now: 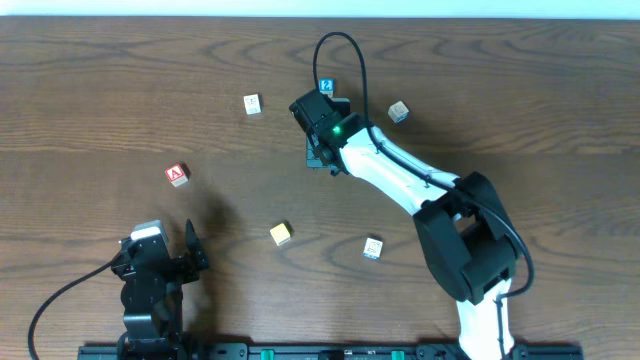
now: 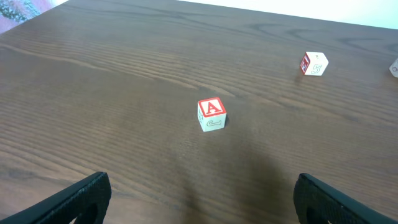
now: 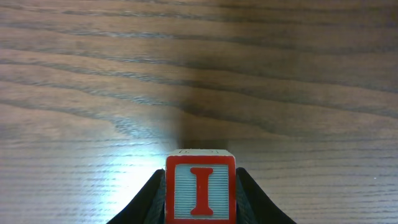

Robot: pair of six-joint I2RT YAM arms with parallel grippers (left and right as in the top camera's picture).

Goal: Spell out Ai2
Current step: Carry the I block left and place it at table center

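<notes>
I block (image 3: 200,190) clenched in the right gripper (image 1: 322,135), mid-desk toward the far edge, with the 2 block (image 1: 326,87) just beyond. A block (image 1: 177,175) sits well apart, toward the left edge. Left gripper (image 1: 170,245) released, near-left corner. Step, as judged: carrying I. Next move likely calls for setting it beside A. No containers visible.

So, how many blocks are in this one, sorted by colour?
Red-faced: 2, the A block and the I block
Blue 2 block: 1
Yellow block: 1
Pale blocks: 3
Total: 7
</notes>
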